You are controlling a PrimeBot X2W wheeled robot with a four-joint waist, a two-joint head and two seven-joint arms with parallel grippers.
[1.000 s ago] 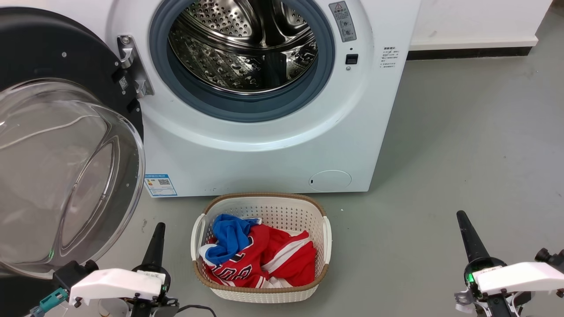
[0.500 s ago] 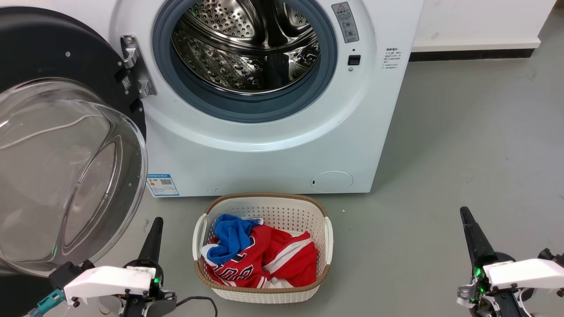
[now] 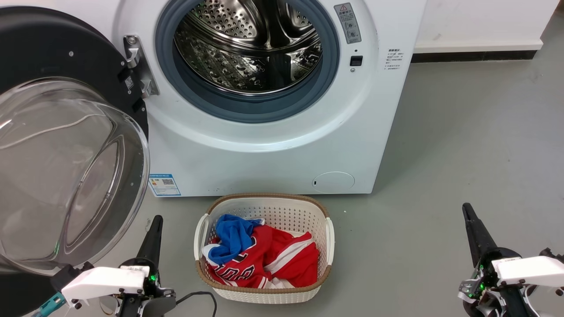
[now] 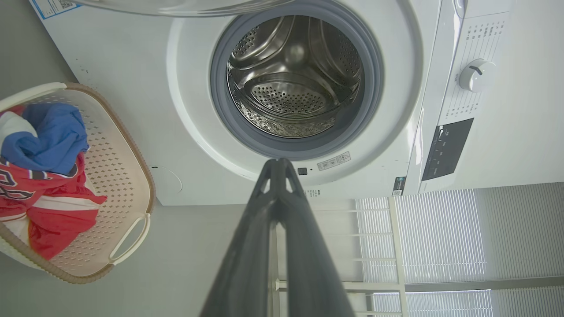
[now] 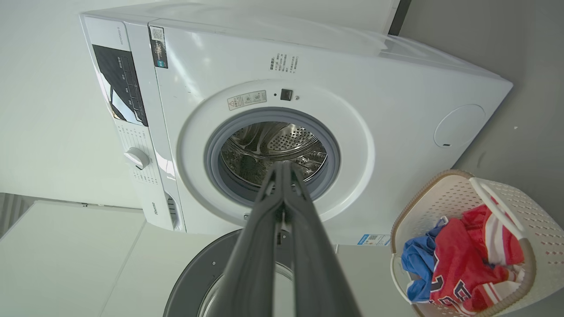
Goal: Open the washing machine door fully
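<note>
The white washing machine (image 3: 273,145) fills the top of the head view, its steel drum mouth uncovered. The washing machine door (image 3: 61,145) is swung wide to the left on its metal hinge (image 3: 139,66), black rim behind and clear glass bowl bulging toward me. My left gripper (image 3: 156,220) is shut and empty at the lower left, just right of the door's lower edge and apart from it. At the lower right, over bare floor, my right gripper (image 3: 466,208) is shut and empty too. In the wrist views the left gripper (image 4: 277,162) and right gripper (image 5: 282,165) show fingertips together, pointing at the washing machine (image 4: 308,88) (image 5: 282,132). The door (image 5: 207,277) appears at the bottom of the right wrist view.
A white woven laundry basket (image 3: 264,204) with red and blue clothes (image 3: 260,255) stands on the grey floor in front of the machine, between my grippers. A white wall base with a dark skirting (image 3: 476,50) runs at the upper right. Bare floor (image 3: 462,145) stretches right of the machine.
The whole head picture has shifted slightly, so the camera moved. Both gripper tips sit a little higher in the picture; the door stays swung wide.
</note>
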